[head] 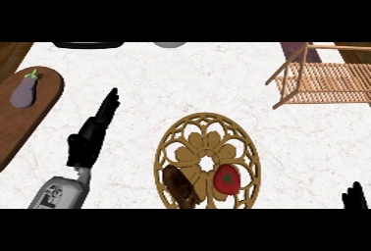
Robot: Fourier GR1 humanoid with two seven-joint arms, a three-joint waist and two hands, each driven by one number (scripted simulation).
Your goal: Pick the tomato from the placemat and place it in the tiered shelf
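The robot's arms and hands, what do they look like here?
The left hand is black with slim dark fingers, joined to a grey forearm that carries black and white markings on its casing. Of the right hand only black fingertips show at the lower right edge; its forearm is out of view. No cables show.

I can read no words or numbers anywhere; the left forearm (62, 192), left of the placemat (208, 162), carries dark markings I cannot make out.
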